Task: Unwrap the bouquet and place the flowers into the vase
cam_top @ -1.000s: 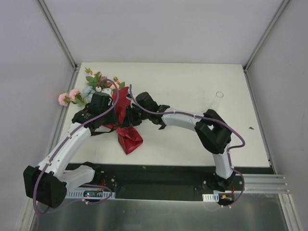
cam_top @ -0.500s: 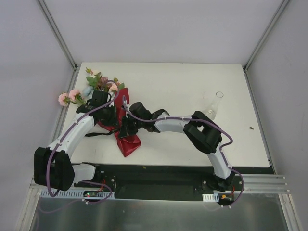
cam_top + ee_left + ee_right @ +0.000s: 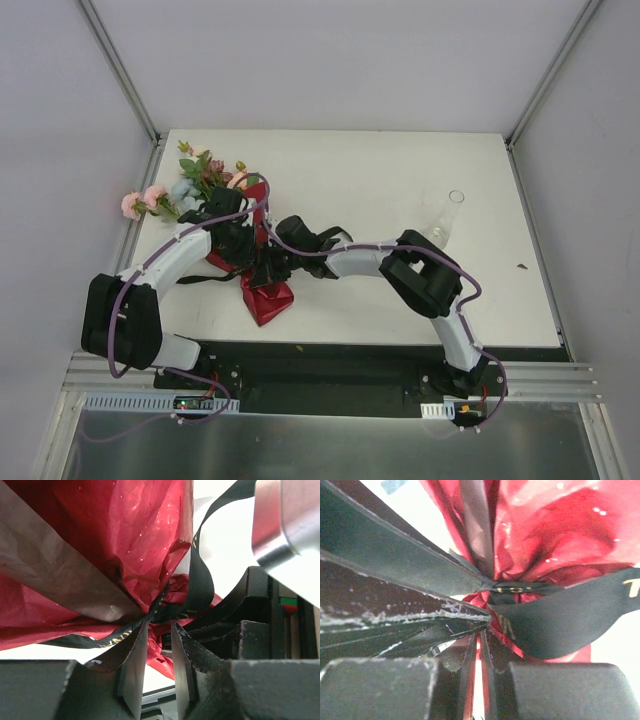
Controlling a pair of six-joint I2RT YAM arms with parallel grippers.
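Paper [image 3: 268,298]: dark red, glossy. Ribbon [image 3: 201,580]: black, gold lettering. Flowers [image 3: 205,172]: pink, peach, pale blue, green leaves. Vase [image 3: 447,215]: clear. Tabletop [image 3: 380,170]: white.

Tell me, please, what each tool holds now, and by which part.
It cannot be told surely. The left tool and right tool stand nearly closed at the ribbon knot of the bouquet; no clamped part shows.

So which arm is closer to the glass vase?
The right arm: its elbow sits just beside the vase, while the left arm is far off at the bouquet.
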